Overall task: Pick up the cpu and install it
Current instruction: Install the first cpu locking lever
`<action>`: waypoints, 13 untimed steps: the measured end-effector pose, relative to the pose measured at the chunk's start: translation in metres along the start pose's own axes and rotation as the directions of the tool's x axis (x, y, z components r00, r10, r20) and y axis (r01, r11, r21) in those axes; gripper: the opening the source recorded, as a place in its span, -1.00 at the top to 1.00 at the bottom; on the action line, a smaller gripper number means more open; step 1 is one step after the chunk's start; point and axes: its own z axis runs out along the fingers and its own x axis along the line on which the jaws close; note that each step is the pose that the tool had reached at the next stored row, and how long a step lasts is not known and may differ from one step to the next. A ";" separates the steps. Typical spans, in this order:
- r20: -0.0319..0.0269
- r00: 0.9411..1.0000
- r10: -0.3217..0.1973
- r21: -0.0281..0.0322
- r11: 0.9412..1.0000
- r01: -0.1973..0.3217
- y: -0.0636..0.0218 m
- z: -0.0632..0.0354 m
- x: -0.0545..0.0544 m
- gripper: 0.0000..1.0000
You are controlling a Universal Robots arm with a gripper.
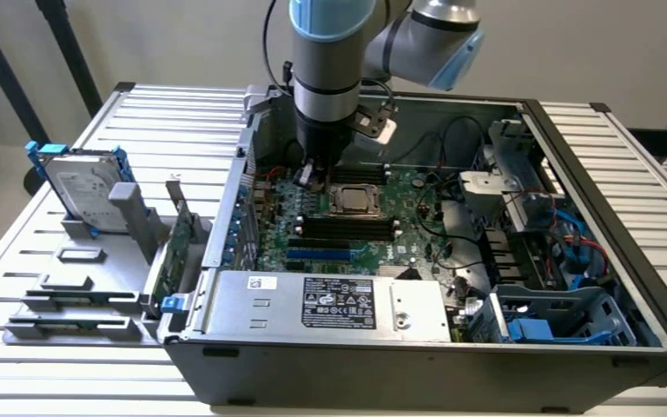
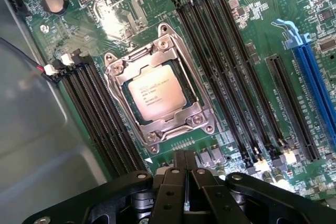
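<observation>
Tool [image 2: 185,174] closed, empty, hanging just above the board [image 2: 252,40]; cpu [image 2: 156,94] seated in its socket [image 2: 160,85] right below and ahead of the tips. Could scrape the cpu or nearby memory slots [image 2: 231,77] if lowered carelessly (tips so near), likely damaging them.

cpu [image 2: 155,94] seated in socket [image 2: 157,124] between memory slots [image 2: 100,114], apparently flat, tool [image 2: 185,174] just beside the socket

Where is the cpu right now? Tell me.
The cpu sits in the motherboard socket, between the two banks of black memory slots; in the exterior view it lies mid-case, just below the arm.
</observation>
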 end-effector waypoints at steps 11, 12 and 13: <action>0.044 0.996 -0.082 -0.003 0.997 0.082 -0.0036 0.0007 0.007 0.79; 0.047 0.995 -0.089 -0.003 0.996 0.090 -0.0040 0.0007 0.008 0.79; 0.049 0.994 -0.097 -0.003 0.995 0.097 -0.0043 0.0008 0.008 0.79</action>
